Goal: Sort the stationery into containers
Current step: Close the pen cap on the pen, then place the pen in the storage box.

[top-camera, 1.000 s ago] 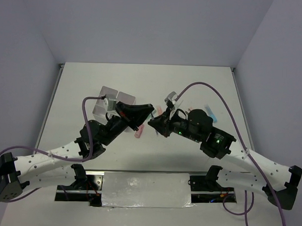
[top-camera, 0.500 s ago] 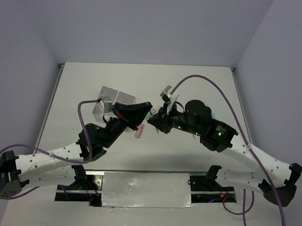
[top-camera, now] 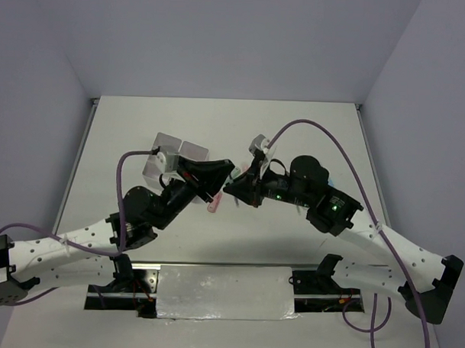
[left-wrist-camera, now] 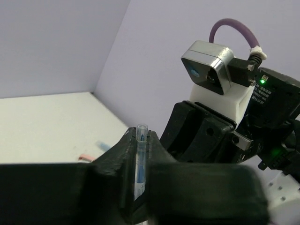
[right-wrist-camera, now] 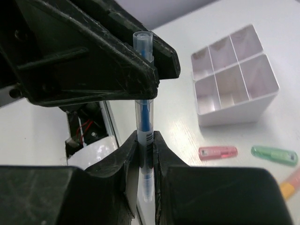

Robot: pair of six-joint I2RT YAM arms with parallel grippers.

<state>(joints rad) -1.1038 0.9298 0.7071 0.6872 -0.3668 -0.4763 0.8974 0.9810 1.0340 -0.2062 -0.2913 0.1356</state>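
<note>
A thin clear pen with blue ink (right-wrist-camera: 144, 117) is held upright between both grippers above the middle of the table. My right gripper (right-wrist-camera: 145, 138) is shut on its lower part. My left gripper (left-wrist-camera: 140, 133) is shut on its upper end (left-wrist-camera: 140, 154). In the top view the left gripper (top-camera: 226, 172) and the right gripper (top-camera: 233, 188) meet tip to tip, and the pen is hidden between them. The whitish six-compartment box (top-camera: 176, 153) stands behind the left gripper; its compartments look empty in the right wrist view (right-wrist-camera: 234, 110).
A pink marker (right-wrist-camera: 218, 152), a green marker (right-wrist-camera: 274, 155) and an orange-yellow marker (right-wrist-camera: 290, 183) lie on the table near the box. The pink marker also shows in the top view (top-camera: 214, 202). Purple cables loop over both arms.
The two grippers stay tip to tip over the table's middle. The right wrist has shifted a little left and up, and the left arm's elbow has moved slightly.
</note>
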